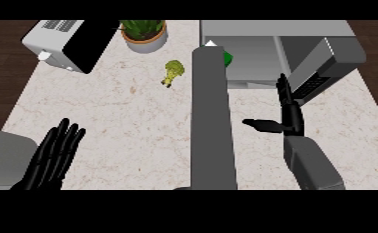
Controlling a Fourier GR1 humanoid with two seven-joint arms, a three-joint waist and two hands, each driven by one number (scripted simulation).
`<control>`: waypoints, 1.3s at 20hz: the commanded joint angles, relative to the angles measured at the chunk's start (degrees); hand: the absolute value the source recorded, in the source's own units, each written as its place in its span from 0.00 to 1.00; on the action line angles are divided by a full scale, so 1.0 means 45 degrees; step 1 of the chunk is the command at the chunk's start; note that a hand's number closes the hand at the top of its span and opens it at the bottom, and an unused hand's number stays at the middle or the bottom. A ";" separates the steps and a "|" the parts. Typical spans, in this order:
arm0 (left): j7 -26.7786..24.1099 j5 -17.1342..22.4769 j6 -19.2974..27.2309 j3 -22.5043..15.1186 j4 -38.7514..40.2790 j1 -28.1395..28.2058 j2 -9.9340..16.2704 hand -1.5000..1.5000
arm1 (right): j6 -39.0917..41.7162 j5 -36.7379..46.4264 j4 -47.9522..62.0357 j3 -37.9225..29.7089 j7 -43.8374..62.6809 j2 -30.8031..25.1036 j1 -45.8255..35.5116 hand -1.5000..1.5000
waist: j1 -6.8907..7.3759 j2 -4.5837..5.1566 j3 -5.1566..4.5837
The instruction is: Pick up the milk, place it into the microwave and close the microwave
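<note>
The milk (212,122) shows as a green and white carton partly hidden behind the far end of the microwave's open door, a long grey slab running up the middle of the head view. My right hand (289,122) is just right of it, open, fingers straight and pointing away, thumb stretched toward the door with a narrow gap left. The microwave (251,32) stands at the back right with its door (332,67) swung open at its left side, toward me; my right hand's fingertips lie near the microwave's keypad panel. My left hand (53,156) rests open at the lower left, far from the carton.
A white and black appliance (66,44) stands at the back left, with a potted plant (144,34) beside it. A small yellow-green vegetable (172,73) lies left of the carton. The green (229,59) milk carton peeks out behind the microwave door's far end. A grey object (13,159) sits at the left edge.
</note>
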 commanded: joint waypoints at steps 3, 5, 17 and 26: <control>0.0910 -0.0429 -0.0287 -0.1322 0.0091 -0.0773 -0.0050 0.00 | 0.0969 -0.0293 -0.1215 0.0329 -0.0894 0.0599 0.2371 0.00 | -0.0239 -0.0002 0.0017; -0.0068 0.1052 -0.1613 -0.0434 0.1052 -0.0658 0.0753 0.00 | 0.2175 -0.0458 -0.1344 0.0458 -0.1321 0.0701 0.2877 0.00 | -0.0218 0.0013 0.0007; 0.0504 -0.0317 -0.1749 -0.1724 0.2769 -0.2699 0.0524 1.00 | 0.4301 -0.1265 -0.5773 0.1383 -0.1693 0.0493 0.7512 0.00 | -0.0178 0.0038 0.0011; 0.0659 -0.1307 -0.2560 -0.2884 0.5158 -0.5223 0.0361 1.00 | 0.4489 -0.1315 -0.7805 0.1740 -0.1970 0.0029 0.9868 0.00 | -0.0153 0.0060 0.0020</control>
